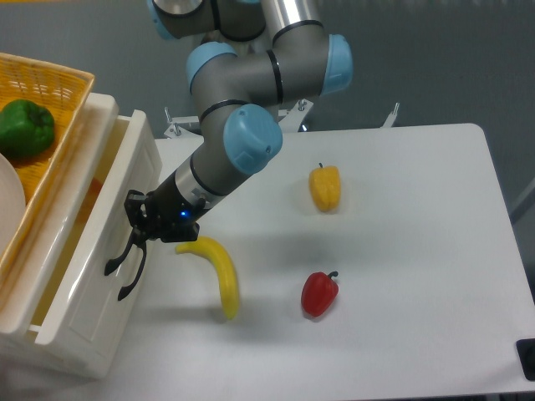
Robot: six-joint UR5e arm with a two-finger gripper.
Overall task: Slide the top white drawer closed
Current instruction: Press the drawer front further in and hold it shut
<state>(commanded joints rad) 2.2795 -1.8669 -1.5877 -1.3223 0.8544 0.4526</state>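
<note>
The top white drawer sits at the left edge of the view, pulled partly out of its cream-white cabinet, its thick front panel tilted in the picture and facing the table, with two black curved handles on that panel. Inside the open tray an orange-yellow glow shows, though what lies there cannot be made out. On top of the cabinet rests a yellow wicker basket holding a green bell pepper, and a white rounded object shows at the far left edge. Just right of the drawer front, the gripper is pressed against the panel at the upper handle; its black fingers merge with the dark handle, so whether the jaws are spread or clenched cannot be told. A small blue light glows on the wrist behind it. The arm, grey with light blue joint caps, rises up and to the right from there and leaves the top of the view. Below the wrist a yellow banana lies on the white table, near the drawer but apart from it. Further right stand a red bell pepper and, behind it, a yellow bell pepper, well apart from each other.
</note>
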